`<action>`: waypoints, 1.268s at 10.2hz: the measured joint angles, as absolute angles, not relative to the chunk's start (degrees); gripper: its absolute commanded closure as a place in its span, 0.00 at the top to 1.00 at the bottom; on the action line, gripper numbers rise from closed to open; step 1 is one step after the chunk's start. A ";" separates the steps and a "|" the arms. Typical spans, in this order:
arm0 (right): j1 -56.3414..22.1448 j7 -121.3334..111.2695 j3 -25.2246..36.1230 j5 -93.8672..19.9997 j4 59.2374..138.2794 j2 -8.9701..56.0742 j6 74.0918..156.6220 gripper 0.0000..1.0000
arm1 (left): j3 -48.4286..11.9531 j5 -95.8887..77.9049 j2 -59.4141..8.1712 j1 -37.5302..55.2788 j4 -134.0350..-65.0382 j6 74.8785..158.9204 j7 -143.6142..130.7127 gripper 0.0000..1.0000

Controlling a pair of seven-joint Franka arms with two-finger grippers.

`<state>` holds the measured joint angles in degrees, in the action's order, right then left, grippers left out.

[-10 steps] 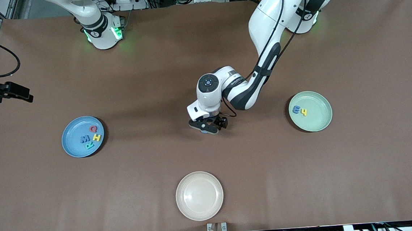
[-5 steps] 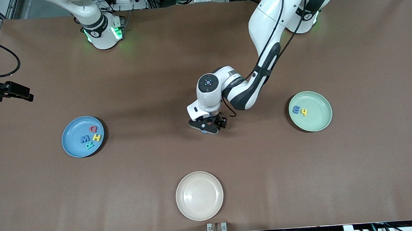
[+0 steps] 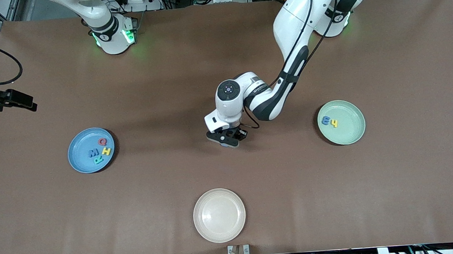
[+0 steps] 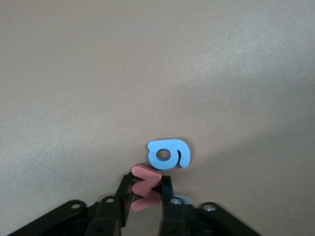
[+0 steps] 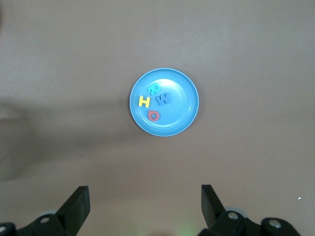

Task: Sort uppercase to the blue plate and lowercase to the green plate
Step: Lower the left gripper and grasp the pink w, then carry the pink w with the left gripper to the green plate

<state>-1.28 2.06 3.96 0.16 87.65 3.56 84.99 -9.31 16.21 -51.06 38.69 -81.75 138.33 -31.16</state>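
Foam letters M (image 3: 93, 153), Q (image 3: 102, 142), H (image 3: 106, 151), R (image 3: 99, 160) on blue plate (image 3: 78, 158), other marks probably illegible

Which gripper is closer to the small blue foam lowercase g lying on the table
Left. The left gripper is shut on the red foam m right beside the blue foam g, mid-table. The right gripper waits open high over the blue plate at the right arm's end.

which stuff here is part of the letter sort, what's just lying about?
Job:
- blue plate with four capitals
- green plate with two small letters
- red m, pinched in left tool
- blue g, on the table beside it

Bystanders:
- beige plate
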 measured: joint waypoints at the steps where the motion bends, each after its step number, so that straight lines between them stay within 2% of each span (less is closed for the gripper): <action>1: -1.28 2.06 3.96 0.16 87.66 3.56 84.98 1.00 | -9.30 16.21 -51.07 38.69 -81.75 138.35 -31.16 0.05; 2: -1.28 2.06 3.96 0.16 87.66 3.56 84.97 1.00 | -9.30 16.21 -51.07 38.69 -81.75 138.35 -31.16 0.00; 8: -1.27 2.07 3.96 0.16 87.66 3.56 84.79 1.00 | -9.22 16.18 -51.01 38.44 -81.05 135.37 -31.47 0.00; 13: -1.08 2.07 4.20 0.16 87.68 3.56 84.65 1.00 | -8.44 9.59 -49.24 35.65 -80.85 128.46 -33.52 0.00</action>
